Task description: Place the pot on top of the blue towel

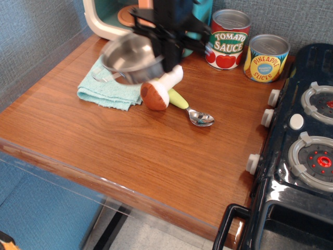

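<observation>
Pot (132, 58) held aloft, blurred, over blue towel (106, 88) near table's left edge; we see it empty. Gripper (167, 57) clamped on pot rim. Table front (145, 156) open. Toy mushroom (158, 91), spoon (200, 119) just right.

A play kitchen set up as a robot test bench, probably in a lab: a wooden counter (156, 156) holds a toy microwave (106, 21), a plush mushroom (158, 92) and toy cans (248, 49), beside a plastic toy stove (299, 151) against grey fabric partition walls (31, 36).
</observation>
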You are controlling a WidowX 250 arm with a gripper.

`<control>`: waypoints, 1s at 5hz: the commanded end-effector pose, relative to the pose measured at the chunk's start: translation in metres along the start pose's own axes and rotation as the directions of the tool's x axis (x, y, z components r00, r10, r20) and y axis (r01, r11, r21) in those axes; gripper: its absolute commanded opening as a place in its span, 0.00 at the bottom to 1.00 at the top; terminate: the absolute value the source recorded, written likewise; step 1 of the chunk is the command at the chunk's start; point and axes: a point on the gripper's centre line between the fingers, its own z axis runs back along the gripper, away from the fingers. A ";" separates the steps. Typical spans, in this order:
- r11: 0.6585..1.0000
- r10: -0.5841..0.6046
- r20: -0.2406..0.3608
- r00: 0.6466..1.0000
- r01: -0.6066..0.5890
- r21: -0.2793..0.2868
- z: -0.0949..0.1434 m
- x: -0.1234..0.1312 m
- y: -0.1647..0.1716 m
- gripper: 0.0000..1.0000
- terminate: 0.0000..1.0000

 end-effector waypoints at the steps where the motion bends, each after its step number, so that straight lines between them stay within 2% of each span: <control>1: 0.971 0.220 -0.010 0.975 -0.218 0.100 -0.023 -0.015 0.108 0.00 0.00; 3: 0.971 0.191 -0.009 0.982 -0.187 0.148 -0.047 0.017 0.107 0.00 0.00; 5: 0.977 0.164 -0.029 0.986 -0.158 0.146 -0.063 0.036 0.088 0.00 0.00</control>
